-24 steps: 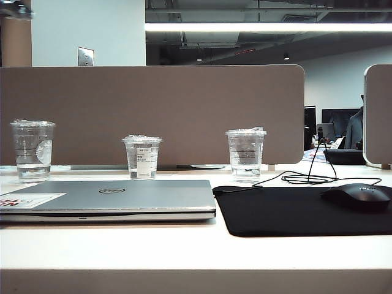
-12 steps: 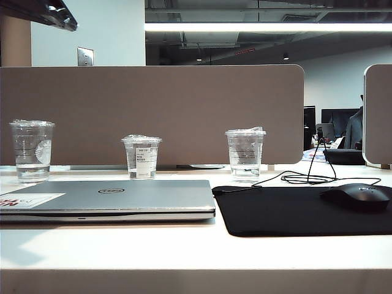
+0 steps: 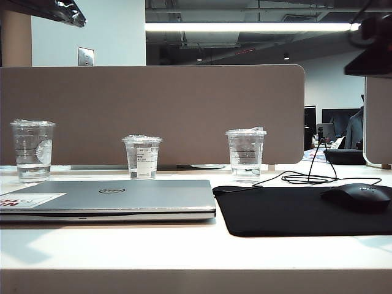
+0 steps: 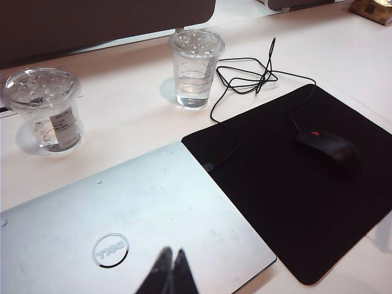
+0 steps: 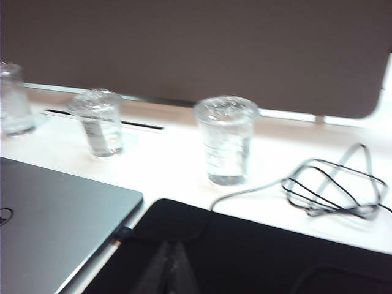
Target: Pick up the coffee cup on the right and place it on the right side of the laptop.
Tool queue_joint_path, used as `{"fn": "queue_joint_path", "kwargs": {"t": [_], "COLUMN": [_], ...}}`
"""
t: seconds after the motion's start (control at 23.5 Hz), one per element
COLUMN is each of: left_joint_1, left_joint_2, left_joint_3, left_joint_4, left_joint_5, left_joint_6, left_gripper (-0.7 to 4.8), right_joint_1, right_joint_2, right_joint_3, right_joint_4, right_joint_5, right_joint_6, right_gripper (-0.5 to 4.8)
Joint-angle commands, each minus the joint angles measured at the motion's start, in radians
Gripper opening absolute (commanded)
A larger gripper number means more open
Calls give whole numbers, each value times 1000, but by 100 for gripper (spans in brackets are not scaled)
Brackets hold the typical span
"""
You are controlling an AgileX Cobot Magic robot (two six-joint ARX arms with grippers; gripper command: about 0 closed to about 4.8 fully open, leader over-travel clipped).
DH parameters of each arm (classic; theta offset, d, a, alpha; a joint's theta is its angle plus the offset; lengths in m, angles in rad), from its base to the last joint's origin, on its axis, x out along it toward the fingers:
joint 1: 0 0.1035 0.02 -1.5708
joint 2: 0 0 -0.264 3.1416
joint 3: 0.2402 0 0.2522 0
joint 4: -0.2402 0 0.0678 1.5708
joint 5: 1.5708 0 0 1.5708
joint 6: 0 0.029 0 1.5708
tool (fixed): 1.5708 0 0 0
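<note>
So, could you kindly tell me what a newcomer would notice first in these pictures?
Three clear plastic cups of water stand in a row before the brown partition; the tall unlabelled coffee cup is rightmost. In front lie the closed silver-grey Dell laptop and, to its right, a black mouse mat with a black mouse. The left claw and right claw hover shut above.
</note>
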Motion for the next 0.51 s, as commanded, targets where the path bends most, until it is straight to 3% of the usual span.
{"fn": "queue_joint_path", "kwargs": {"t": [0.04,0.34,0.43,0.51], "left_joint_1": [-1,-1,-1,-1], "left_joint_2": [-2,-2,-2,-2], "left_joint_3": [6,6,6,6], "left_joint_4": [18,16,16,16], "left_joint_5": [22,22,22,22], "left_joint_6": [3,0,0,0], "left_gripper": [-5,-5,-5,-5], "right_joint_1": [1,1,1,1], "right_joint_2": [134,449,529,603], "right_joint_3": [49,206,255,306], "right_joint_4": [117,259,274,273], "right_joint_5": [-71,-98,-99,-99], "right_joint_6": [4,4,4,4], "right_gripper": [-5,-5,18,230]}}
